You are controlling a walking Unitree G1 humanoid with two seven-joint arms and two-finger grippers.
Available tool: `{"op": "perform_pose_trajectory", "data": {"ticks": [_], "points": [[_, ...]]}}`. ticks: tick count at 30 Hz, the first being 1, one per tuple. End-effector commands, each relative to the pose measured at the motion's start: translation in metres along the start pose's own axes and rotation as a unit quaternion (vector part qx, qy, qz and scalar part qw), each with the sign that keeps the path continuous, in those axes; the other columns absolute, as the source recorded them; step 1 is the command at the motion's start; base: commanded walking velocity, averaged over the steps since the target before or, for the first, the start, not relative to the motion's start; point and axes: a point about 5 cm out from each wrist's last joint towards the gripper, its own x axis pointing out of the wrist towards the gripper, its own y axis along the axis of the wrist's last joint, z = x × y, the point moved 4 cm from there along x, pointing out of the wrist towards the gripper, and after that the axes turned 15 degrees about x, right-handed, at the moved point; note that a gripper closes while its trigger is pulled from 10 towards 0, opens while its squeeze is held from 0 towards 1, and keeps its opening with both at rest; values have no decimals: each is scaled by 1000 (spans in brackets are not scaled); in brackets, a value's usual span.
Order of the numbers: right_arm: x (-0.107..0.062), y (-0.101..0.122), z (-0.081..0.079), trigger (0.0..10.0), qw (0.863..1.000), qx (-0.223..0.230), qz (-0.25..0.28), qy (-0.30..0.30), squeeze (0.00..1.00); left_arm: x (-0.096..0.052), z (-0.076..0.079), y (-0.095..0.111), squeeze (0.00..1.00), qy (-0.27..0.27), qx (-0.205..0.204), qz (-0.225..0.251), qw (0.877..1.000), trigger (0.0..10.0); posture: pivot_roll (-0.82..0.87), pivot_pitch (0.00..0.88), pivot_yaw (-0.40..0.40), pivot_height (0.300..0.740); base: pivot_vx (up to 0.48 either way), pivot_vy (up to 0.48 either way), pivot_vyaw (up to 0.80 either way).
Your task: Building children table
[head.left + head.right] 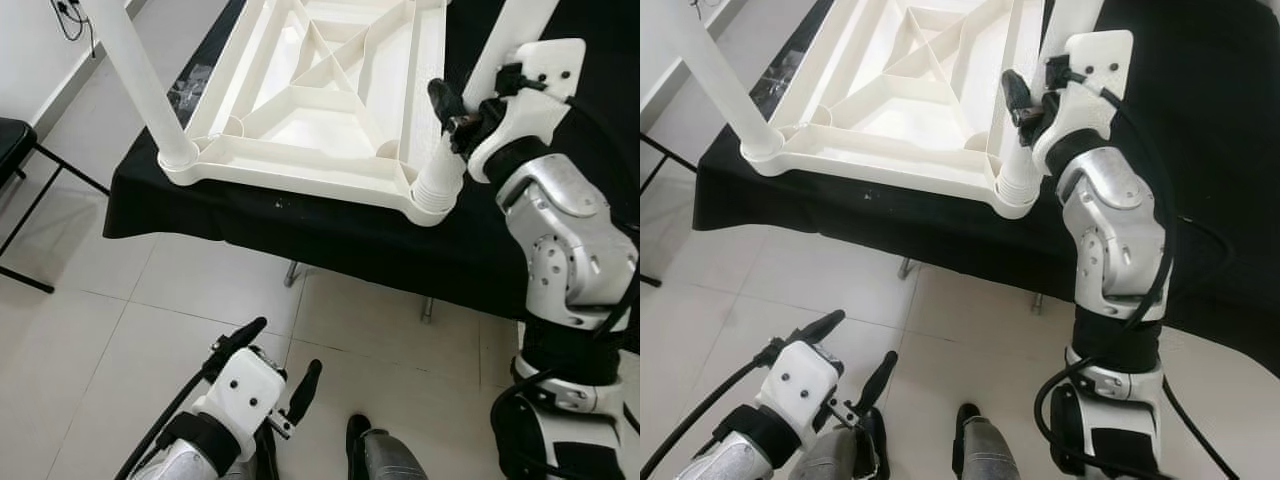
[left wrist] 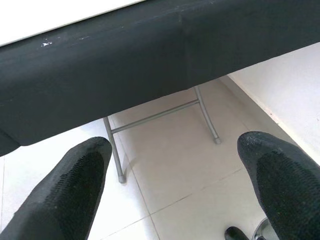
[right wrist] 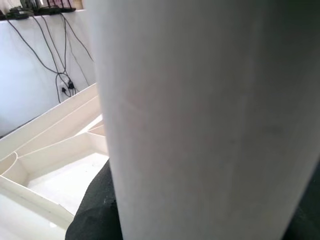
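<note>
The right gripper [image 1: 462, 122] has its black fingers [image 1: 444, 100] clamped around a white table leg [image 1: 497, 60], just above the ribbed collar where that leg enters the corner socket of the upturned white tabletop [image 1: 330, 90]. In the right wrist view the leg [image 3: 210, 120] stands directly against the camera, with a dark finger pad [image 3: 95, 210] pressed to its side and the tabletop's ribs [image 3: 55, 150] beyond. The leg stands nearly upright at the tabletop's near right corner. Behind the gripper, the silver right arm [image 1: 565, 240] bends down toward the robot's body at the right edge of the work table.

The tabletop lies upside down on a black-draped work table [image 1: 330, 240], its near rim close to that table's front edge. A second white leg [image 1: 135, 75] stands in the near left corner socket, tilted slightly leftward.

The left gripper [image 1: 270, 375] hangs low over the pale tiled floor [image 1: 100, 330] in front of the work table, its fingers [image 2: 75, 185] spread wide and holding nothing. Between them the left wrist view shows the black cloth's hanging edge and a grey metal table frame [image 2: 160, 115]. A black chair [image 1: 20, 150] stands at the far left by the wall.
</note>
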Motion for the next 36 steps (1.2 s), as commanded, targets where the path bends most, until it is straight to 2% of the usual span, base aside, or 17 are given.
{"op": "perform_pose_trajectory", "data": {"ticks": [1, 5, 7, 8, 14, 17, 21, 24, 31, 36], "points": [[-2, -38, 16, 10000, 996, 22, -77, -32, 0, -2, 4, -5, 0, -4, -5, -10, 1000, 10000, 38, 381, -3, 740, 0, 0, 0], [-7, -44, 9, 10000, 997, 24, -80, -3, 0, -2, 4, -5, 0, -3, -4, -10, 1000, 10000, 40, 383, 1, 740, 0, 0, 0], [-10, -45, 0, 10000, 996, 30, -74, 28, 0, -2, 4, -5, 0, -4, -4, -10, 1000, 10000, 39, 381, 2, 740, 0, 0, 0], [-14, -44, -12, 10000, 995, 31, -64, 72, 0, -3, 4, -5, 0, -4, -4, -10, 1000, 10000, 38, 381, 5, 740, 0, 0, 0], [-25, -44, -27, 10000, 988, 23, -53, 140, 0, -3, 4, -5, 0, -5, -4, -10, 1000, 10000, 40, 379, 6, 740, 0, 0, 0], [-27, -51, -29, 10000, 986, -5, -71, 150, 0, -2, 4, -6, 0, -5, -3, -10, 1000, 10000, 41, 377, 8, 740, 0, 0, 0], [-28, -53, -32, 10000, 984, -13, -78, 157, 0, -2, 4, -6, 0, -5, -3, -10, 1000, 10000, 41, 377, 8, 740, 0, 0, 0], [-29, -54, -45, 10000, 977, -42, -95, 189, 0, -2, 4, -5, 0, -5, -3, -9, 1000, 10000, 37, 378, 5, 740, 0, 0, 0], [-29, -61, -48, 10000, 971, -67, -122, 196, 0, -2, 4, -4, 0, -2, -3, -8, 1000, 10000, 37, 381, -1, 740, 0, 0, 0], [-27, -68, -48, 10000, 972, -61, -138, 180, 0, -1, 4, -4, 0, -2, -4, -8, 1000, 10000, 31, 384, -8, 740, 0, 0, 0]]}}
